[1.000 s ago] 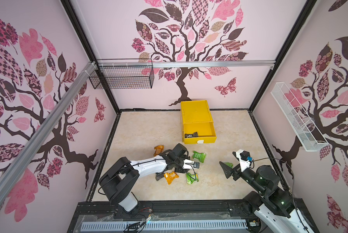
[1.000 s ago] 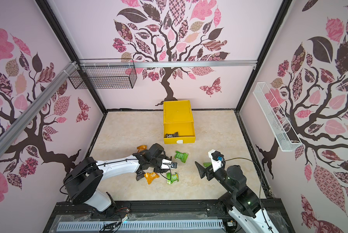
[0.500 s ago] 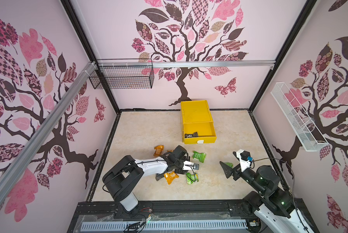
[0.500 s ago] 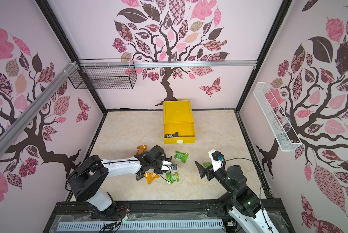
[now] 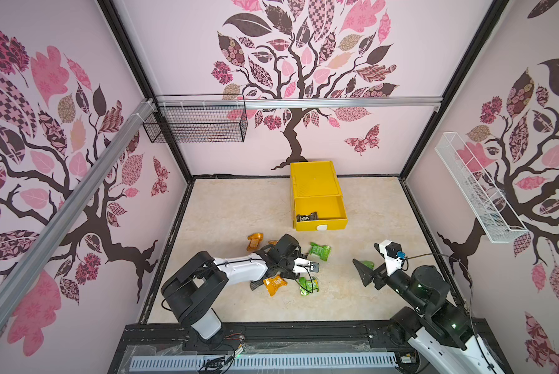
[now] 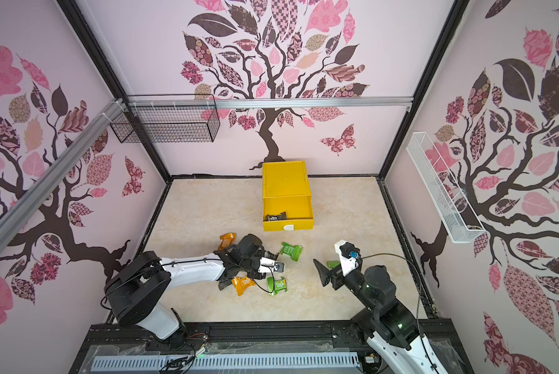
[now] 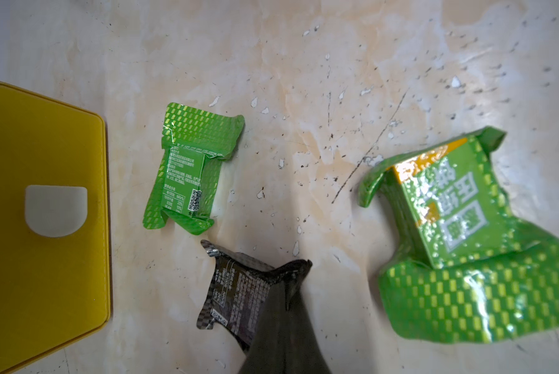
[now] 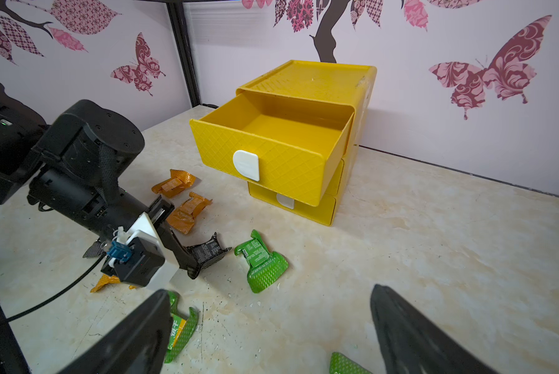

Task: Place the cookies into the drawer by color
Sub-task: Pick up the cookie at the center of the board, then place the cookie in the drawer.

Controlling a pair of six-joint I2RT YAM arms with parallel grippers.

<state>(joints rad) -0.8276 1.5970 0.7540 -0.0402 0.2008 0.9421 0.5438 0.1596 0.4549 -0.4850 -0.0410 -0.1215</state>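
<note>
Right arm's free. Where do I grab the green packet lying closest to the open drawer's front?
Grip the green packet across its narrow middle, coming straight down from above. It lies flat, printed back up, and that raised block is slimmer than the flared crimped ends, so open jaws should fit either side.

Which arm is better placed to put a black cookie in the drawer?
Left. The left claw is shut on a black cookie near the drawer, whose open top holds another black cookie. The right claw is open, empty.

Green cookie (image 7: pixel 450 207): large white characters, seemingly Chinese, illegible.
</note>
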